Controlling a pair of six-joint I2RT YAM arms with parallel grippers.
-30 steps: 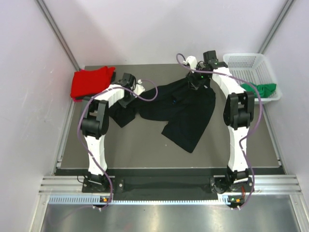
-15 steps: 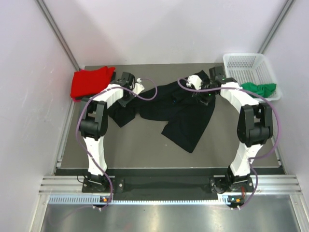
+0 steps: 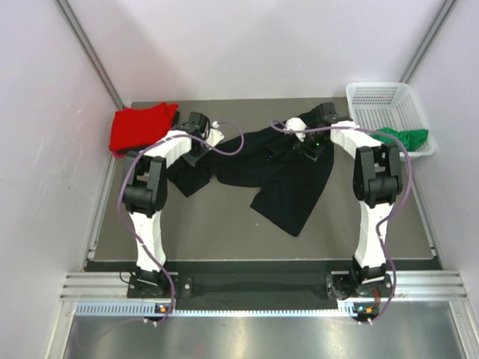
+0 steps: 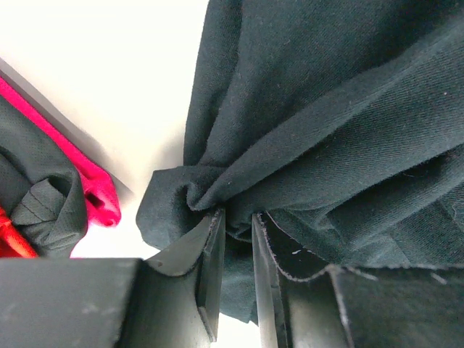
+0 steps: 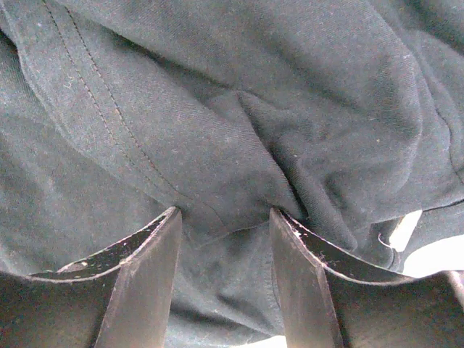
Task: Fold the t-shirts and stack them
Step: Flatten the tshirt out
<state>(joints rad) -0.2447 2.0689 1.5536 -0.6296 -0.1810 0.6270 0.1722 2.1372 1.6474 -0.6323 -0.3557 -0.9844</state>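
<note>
One soft creased blk twill tee (image 3: 288, 187)

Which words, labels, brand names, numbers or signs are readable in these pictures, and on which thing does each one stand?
None: no readable text in any view.
The black t-shirt shows a small blue mark, too small to read; the red t-shirt, the green t-shirt and the white mesh basket show no print, tag or label.

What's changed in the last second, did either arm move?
The right gripper shifted a little toward the arm bases over the black t-shirt, its elbow swinging out and back; its jaws stand apart over a fold. The left gripper stayed pinched on it. The red t-shirt and green t-shirt lie as before.
</note>
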